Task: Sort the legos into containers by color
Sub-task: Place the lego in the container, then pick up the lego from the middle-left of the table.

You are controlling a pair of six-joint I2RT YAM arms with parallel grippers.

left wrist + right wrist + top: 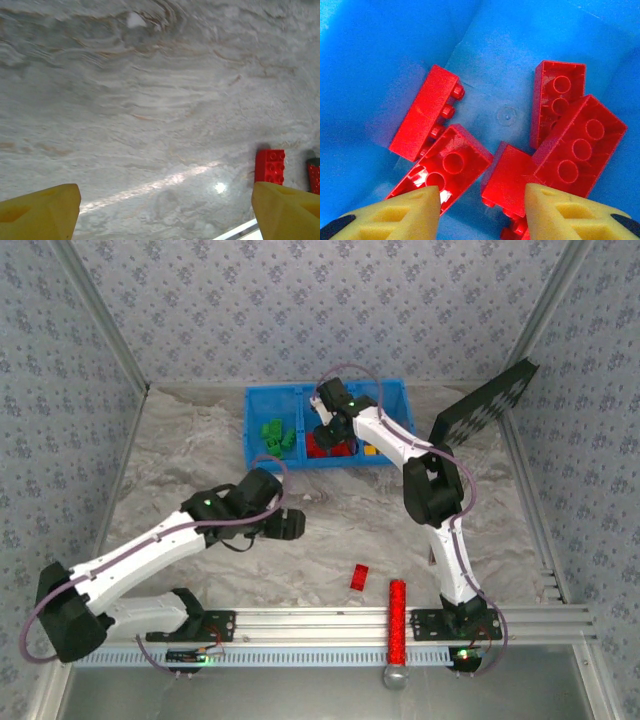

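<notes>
The blue container tray [255, 405] stands at the back of the table. Green legos [276, 436] lie in its left compartment, red legos [335, 449] in the middle one and a yellow lego [370, 450] in the right one. My right gripper [326, 432] hangs over the middle compartment. In the right wrist view that gripper [482, 195] is open, with several red legos [455, 160] lying loose on the blue floor [510, 60] below it. One red lego [359, 577] [270, 166] lies on the table. My left gripper [291, 525] [164, 200] is open and empty, to the left of that lego.
A long red glittery cylinder [397, 621] [314, 175] lies beside the loose red lego, across the front rail [330, 622]. A black dotted panel [485, 408] leans at the back right. Walls close in the pale marbled table [200, 450] on three sides.
</notes>
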